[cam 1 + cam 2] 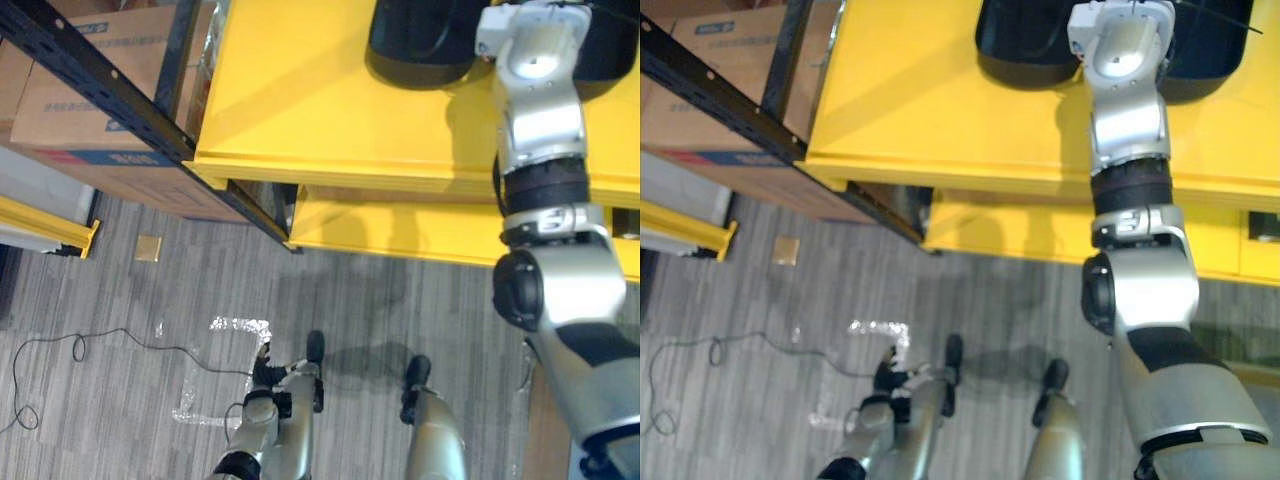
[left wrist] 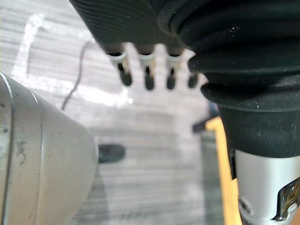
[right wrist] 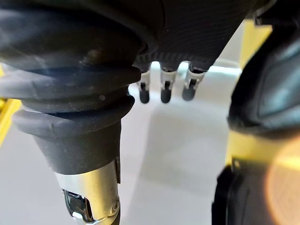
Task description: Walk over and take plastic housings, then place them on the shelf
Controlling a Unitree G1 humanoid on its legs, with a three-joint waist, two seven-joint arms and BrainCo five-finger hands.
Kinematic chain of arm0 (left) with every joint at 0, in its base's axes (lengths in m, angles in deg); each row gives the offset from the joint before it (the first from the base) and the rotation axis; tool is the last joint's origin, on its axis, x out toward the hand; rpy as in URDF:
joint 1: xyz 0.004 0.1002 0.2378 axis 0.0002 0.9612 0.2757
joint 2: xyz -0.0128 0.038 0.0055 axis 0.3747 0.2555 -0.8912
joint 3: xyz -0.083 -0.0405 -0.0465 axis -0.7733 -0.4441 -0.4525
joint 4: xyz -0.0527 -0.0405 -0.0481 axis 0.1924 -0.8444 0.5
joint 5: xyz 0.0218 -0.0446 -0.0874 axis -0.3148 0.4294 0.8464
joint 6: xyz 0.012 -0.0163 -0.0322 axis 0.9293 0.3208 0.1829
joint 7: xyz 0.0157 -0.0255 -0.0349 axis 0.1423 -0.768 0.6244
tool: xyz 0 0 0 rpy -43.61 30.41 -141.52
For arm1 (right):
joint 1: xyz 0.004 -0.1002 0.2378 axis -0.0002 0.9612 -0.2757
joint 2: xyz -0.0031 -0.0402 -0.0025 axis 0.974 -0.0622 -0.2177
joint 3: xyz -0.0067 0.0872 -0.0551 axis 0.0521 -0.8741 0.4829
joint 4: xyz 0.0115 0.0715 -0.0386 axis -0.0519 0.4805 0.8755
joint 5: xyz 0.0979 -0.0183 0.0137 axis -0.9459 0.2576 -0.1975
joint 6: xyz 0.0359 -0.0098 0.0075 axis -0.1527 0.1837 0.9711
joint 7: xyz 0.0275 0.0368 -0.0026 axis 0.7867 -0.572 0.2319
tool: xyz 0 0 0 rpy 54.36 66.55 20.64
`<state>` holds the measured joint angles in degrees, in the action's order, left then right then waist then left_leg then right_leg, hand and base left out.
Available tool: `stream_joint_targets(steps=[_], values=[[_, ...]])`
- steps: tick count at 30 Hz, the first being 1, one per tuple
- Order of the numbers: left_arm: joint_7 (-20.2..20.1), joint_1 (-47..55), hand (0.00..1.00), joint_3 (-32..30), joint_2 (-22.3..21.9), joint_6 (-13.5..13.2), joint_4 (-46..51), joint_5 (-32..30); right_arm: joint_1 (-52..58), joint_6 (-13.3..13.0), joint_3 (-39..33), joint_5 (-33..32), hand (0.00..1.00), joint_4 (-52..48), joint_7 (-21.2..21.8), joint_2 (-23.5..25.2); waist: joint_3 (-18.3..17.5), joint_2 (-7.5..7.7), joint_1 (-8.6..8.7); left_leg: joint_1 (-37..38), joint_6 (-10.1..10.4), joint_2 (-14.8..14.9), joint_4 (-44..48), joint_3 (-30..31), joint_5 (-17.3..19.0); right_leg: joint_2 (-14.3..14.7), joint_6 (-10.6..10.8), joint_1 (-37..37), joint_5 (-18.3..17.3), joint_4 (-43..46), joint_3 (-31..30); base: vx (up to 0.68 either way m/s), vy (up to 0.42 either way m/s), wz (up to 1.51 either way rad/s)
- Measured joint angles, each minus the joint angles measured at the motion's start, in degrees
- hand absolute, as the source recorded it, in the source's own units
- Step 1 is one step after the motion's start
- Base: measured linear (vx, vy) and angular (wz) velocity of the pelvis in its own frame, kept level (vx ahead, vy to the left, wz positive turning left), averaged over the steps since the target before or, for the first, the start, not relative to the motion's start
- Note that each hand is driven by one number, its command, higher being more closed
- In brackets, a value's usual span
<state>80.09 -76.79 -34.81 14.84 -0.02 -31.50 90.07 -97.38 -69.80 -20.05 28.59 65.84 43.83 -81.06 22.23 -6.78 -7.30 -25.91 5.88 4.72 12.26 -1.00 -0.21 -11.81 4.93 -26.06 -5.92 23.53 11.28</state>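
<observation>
Right hand (image 3: 165, 89) out over yellow table (image 1: 320, 110) beside black housings (image 1: 418, 45), fingers (image 3: 144, 93) straight, nothing held; probably staged for a grab. Left hand (image 2: 149, 79) low off table, relaxed, empty.

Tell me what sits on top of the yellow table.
Two black housings at its far edge: a left housing and a right housing. The right arm crosses over the yellow table, covering the stretch between them.

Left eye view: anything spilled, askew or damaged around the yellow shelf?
Nothing serious. A small tan square lies on the floor near the cardboard box, possibly a stray scrap; the white tape marking looks worn and patchy.
</observation>
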Motion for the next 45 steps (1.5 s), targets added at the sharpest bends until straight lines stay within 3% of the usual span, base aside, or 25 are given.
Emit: stream_joint_targets(steps=[12,45], values=[[-0.40,0.66,0.00,-0.54,0.08,-0.04,-0.06,0.03,-1.30,-0.12,2.31,-1.25,0.00,2.38,2.29,-0.14,-0.01,0.02,-0.07,1.18,0.39,-0.04,-3.89,0.44,-2.32,0.01,-0.04,-0.12,-0.02,0.07,0.69,0.01,0.001,0.03],[-1.97,0.88,0.00,-0.52,0.06,-0.72,-0.02,0.02,-3.94,-0.02,2.01,-2.16,0.00,8.33,5.06,-0.04,0.01,0.03,-0.15,0.98,0.43,0.04,-4.14,0.35,-2.39,0.02,-0.04,-0.90,-0.02,0.70,0.44,0.02,0.003,0.00]])
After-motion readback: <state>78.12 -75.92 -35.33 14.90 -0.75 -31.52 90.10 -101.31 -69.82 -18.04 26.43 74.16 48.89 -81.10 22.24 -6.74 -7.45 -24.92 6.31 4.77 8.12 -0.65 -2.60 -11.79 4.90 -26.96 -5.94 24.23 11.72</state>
